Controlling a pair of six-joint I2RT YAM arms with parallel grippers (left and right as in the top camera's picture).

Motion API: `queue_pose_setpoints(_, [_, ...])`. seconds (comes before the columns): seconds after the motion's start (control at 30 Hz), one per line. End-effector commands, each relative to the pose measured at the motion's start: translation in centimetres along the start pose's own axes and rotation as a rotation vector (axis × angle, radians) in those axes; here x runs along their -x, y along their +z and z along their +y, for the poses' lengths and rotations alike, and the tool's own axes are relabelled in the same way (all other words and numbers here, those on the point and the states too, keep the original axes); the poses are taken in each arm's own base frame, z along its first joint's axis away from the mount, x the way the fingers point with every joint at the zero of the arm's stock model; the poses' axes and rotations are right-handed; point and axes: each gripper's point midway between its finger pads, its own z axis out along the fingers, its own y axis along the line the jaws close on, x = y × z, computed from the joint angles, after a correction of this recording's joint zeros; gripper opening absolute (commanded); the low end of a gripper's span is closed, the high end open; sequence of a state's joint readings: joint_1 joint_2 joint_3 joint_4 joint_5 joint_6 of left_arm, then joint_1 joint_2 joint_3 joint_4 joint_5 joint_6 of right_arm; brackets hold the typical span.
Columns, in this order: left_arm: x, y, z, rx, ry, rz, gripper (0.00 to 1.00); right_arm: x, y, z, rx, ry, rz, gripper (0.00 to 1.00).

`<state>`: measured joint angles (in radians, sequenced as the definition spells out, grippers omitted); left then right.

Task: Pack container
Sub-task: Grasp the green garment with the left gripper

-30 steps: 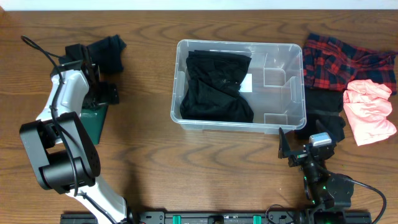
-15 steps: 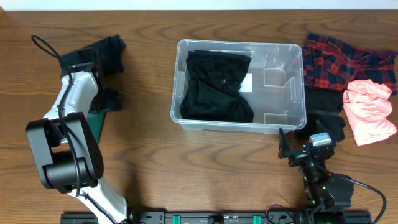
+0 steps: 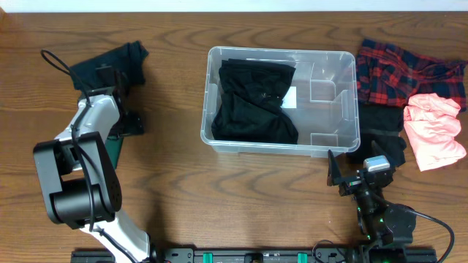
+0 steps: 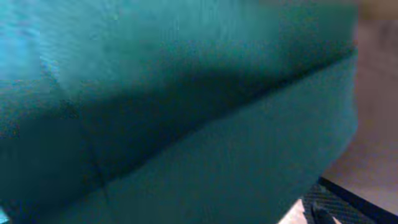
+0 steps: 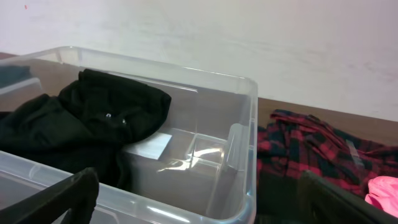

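Wooden table (image 3: 175, 197) beneath everything. At its centre, the container (image 3: 329, 109), upright; holds 1 black garment (image 3: 252, 102) heaped at its left end. To its right, a red plaid shirt (image 3: 402, 69), then a pink garment (image 3: 435, 131). Far left, a teal cloth (image 4: 186, 124) under the left gripper (image 3: 121, 109), fingers spread wide. Near the front edge, the right gripper (image 3: 357, 169), fingers apart, empty.

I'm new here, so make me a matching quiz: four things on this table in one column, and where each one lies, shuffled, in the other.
Things:
1. black garment
2. red plaid shirt
3. pink garment
4. green cloth

Places:
A. left of the container
B. right of the container, far side
C. inside the container
D. right of the container, near side

Pairs: 1-C, 2-B, 3-D, 4-A
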<state>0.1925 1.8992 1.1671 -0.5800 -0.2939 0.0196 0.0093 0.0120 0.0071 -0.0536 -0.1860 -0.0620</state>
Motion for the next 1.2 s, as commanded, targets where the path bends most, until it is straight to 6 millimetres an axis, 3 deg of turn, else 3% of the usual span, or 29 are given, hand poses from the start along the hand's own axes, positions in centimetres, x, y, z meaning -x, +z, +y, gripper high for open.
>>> queue_pose_setpoints(0.0, [-0.36,0.46,0.15,0.011,0.047,-0.013,0.98,-0.04,-0.04,-0.24,-0.011,-0.006,-0.001,0.99])
queue_pose_setpoints(0.3, [-0.33,0.71,0.07,0.011,0.066,-0.024,0.97,-0.04,-0.04,-0.24,-0.011,-0.006,-0.001,0.99])
queue_pose_setpoints(0.73, [-0.33,0.71,0.07,0.011,0.066,-0.024,0.62,-0.04,-0.04,-0.24,-0.011,-0.006,-0.001,0.99])
queue_pose_setpoints(0.9, [-0.32,0.7,0.08,0.011,0.065,-0.024,0.57,-0.04,-0.04,-0.24,-0.011,-0.006,-0.001,0.99])
queue_pose_setpoints(1.07, [-0.32,0.7,0.08,0.011,0.065,-0.024,0.44,-0.04,-0.04,-0.24,-0.011,-0.006,-0.001,0.99])
queue_pose_setpoints(1.17, [-0.29,0.71,0.07,0.011,0.065,-0.025,0.41,-0.04,-0.04,-0.24,-0.011,-0.006,-0.001,0.99])
